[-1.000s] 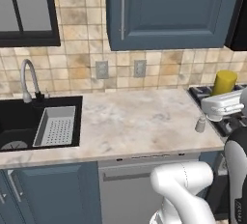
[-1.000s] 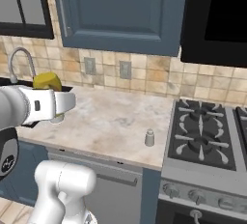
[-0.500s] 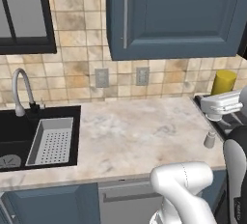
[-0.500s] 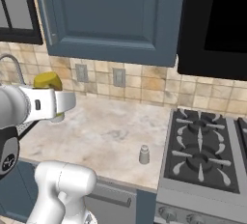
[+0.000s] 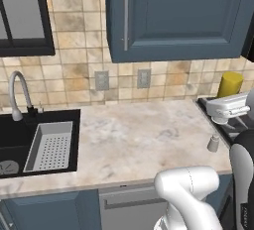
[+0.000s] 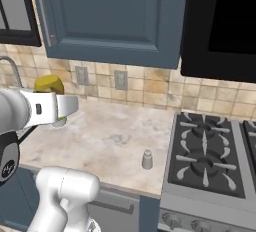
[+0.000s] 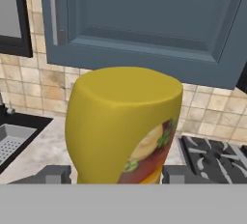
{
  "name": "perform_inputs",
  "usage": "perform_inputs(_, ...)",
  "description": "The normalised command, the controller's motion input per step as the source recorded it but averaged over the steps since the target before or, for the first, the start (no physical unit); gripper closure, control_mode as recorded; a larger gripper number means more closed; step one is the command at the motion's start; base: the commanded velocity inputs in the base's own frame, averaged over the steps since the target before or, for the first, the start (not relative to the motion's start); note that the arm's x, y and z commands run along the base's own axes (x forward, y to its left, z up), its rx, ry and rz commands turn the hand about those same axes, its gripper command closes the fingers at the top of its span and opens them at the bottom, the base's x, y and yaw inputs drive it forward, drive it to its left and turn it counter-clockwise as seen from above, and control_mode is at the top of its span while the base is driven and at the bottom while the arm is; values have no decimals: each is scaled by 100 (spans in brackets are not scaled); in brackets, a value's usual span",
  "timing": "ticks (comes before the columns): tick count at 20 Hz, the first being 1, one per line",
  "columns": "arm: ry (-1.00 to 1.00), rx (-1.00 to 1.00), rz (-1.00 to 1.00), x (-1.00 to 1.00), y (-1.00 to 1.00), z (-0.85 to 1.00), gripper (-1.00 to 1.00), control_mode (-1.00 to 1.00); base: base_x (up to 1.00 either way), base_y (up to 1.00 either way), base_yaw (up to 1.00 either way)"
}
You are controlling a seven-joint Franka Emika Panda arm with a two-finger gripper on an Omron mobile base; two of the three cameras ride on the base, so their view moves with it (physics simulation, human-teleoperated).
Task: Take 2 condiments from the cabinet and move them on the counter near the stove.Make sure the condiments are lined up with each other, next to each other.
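The rigid, likely light yellow bottle [image 7: 123,126] is clamped at mid-body by the gripper [image 7: 116,174], left of the stove [image 6: 210,151].

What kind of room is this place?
A kitchen, rendered rather than real: a black sink with a curved tap, a gas stove, and a marbled counter under blue wall cabinets.

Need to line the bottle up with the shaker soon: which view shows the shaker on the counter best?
The right base view: the shaker stands clear on the counter, just left of the stove. The left base view shows it small, near the frame's right edge by the arm. In the hand view the gripper's grey body blocks that spot.
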Motion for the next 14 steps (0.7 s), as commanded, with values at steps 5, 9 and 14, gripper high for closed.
perform_inputs(5,0,0,0,0,0,0,100,100,19,-19,-4)
perform_inputs(9,0,0,0,0,0,0,100,100,5,-7,-3)
perform_inputs(14,0,0,0,0,0,0,100,100,0,-1,0)
